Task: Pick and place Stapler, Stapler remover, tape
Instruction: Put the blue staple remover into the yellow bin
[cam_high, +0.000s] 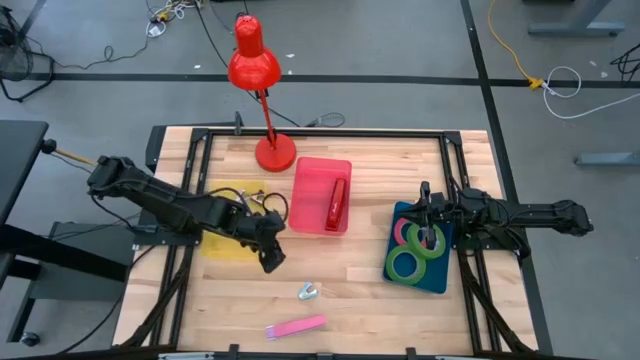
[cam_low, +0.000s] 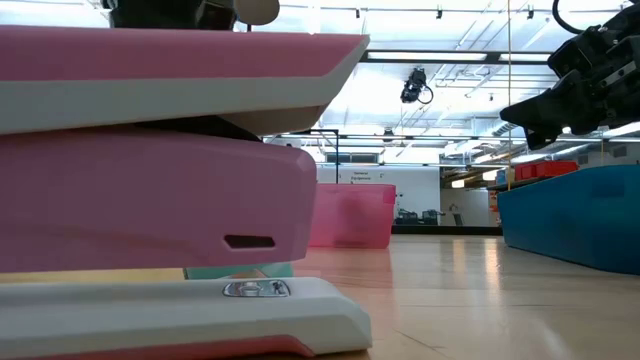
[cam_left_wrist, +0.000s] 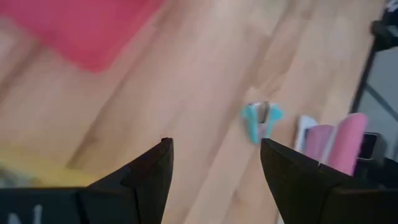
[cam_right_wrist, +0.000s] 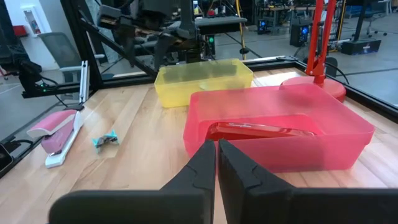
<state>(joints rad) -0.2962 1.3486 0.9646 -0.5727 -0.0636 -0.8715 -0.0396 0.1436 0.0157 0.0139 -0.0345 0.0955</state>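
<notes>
Wide apart and empty, the left gripper (cam_high: 271, 262) hangs beside the pink bin (cam_high: 321, 194); right gripper (cam_high: 427, 213), pinched shut, hovers over the blue bin (cam_high: 437, 275) holding the tape (cam_high: 413, 250). Pink stapler (cam_high: 296, 327) and stapler remover (cam_high: 308, 291) lie unsorted nearer the table's front edge

Bare wood (cam_high: 350, 275) around stapler remover (cam_high: 308, 291)

Green and pinkish-red tape rolls (cam_high: 415, 249), blue bin (cam_high: 440, 275), pink stapler (cam_high: 296, 327).
</notes>
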